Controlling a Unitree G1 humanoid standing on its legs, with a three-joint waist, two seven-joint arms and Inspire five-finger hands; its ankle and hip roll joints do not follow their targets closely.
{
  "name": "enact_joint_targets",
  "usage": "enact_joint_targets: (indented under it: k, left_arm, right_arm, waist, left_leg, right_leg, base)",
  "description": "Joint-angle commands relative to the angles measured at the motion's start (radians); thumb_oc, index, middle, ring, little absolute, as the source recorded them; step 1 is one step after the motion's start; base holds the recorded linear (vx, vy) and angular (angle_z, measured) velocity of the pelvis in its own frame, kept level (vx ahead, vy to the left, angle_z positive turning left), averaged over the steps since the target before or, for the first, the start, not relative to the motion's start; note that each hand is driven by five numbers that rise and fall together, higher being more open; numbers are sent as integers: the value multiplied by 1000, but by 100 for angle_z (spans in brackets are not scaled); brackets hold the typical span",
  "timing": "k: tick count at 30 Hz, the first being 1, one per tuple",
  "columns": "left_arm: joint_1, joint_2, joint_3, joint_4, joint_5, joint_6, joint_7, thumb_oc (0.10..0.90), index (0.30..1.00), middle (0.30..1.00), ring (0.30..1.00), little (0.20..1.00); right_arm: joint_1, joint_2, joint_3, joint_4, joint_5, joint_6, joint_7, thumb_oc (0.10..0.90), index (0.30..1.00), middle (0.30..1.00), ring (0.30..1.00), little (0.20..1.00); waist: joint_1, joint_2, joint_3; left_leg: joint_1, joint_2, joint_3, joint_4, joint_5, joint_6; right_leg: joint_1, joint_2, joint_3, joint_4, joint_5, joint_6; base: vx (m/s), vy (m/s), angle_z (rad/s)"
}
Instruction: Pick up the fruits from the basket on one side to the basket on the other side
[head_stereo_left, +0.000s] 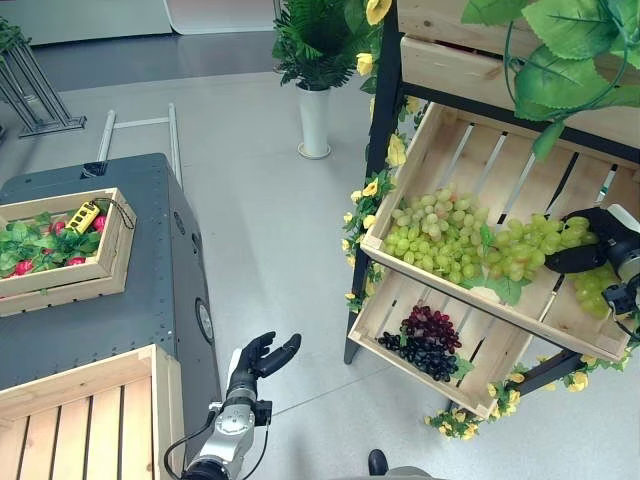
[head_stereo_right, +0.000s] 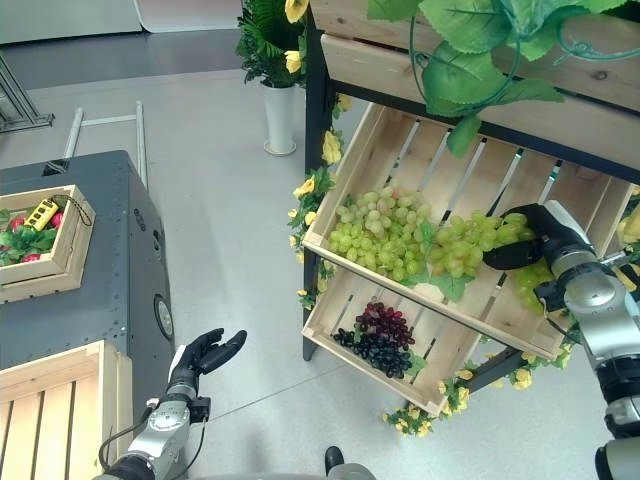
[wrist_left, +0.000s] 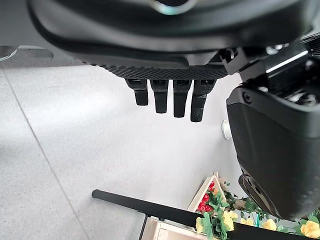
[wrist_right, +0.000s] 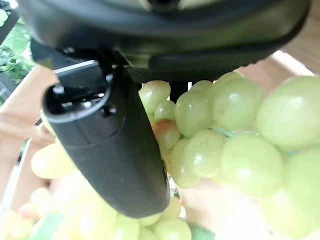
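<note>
The right robot hand (head_stereo_right: 535, 240) rests among the green grapes (head_stereo_left: 440, 235) in the upper crate (head_stereo_left: 520, 175); whether its fingers have closed on a bunch, I cannot tell. The left robot hand (head_stereo_left: 258, 360) hangs open, empty. The near crate (head_stereo_left: 90, 410) shows no fruit, so probably every transfer remains.

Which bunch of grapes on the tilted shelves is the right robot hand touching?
The green grapes at the right end of the upper crate, under the right robot hand; not the dark grapes below.

Pale slatted wood crate (head_stereo_right: 400, 160), glossy, maybe plastic grapes (head_stereo_right: 385, 232)
</note>
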Motion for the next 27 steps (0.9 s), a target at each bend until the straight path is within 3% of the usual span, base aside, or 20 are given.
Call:
enact_joint_targets:
  k: [1, 2, 15, 27]
  left_arm:
    - [-100, 35, -45, -32, 5, -86, 1, 800, 900, 900, 900, 900]
    - [-99, 34, -45, -31, 5, -88, -2, 800, 900, 900, 900, 900]
    - [-92, 36, -47, -25, -5, -94, -24, 800, 900, 900, 900, 900]
    - [-89, 29, -40, -15, 2, -85, -18, 800, 900, 900, 900, 900]
  right_arm:
    - [-216, -49, -16, 99, -57, -23, -109, 596, 594, 594, 594, 594]
    - [-223, -49, -9, 117, -61, -19, -110, 800, 900, 900, 900, 900]
    - [-245, -60, 9, 107, -92, -31, -137, 800, 900, 900, 900, 900]
    - [-211, -50, -10, -28, -125, -70, -212, 800, 900, 900, 900, 900]
  waist:
    - [30, -19, -27]
    - [32, -18, -27]
    - [28, -9, -26]
    - [12, -7, -30]
  left_leg:
    - [62, -37, -28, 10, -164, 33]
    - [62, -37, -29, 10, -163, 33]
    - [58, -43, -31, 10, -164, 34]
    - [61, -42, -20, 10, -165, 33]
  right_leg:
    - [52, 24, -52, 6, -64, 5]
    - [52, 23, -54, 6, -64, 5]
    - [47, 19, -50, 6, -67, 2]
    - [46, 21, -39, 6, -68, 0]
  base:
    - [14, 2, 10]
    - [10, 2, 11]
    - [2, 1, 2]
    - [0, 0, 0]
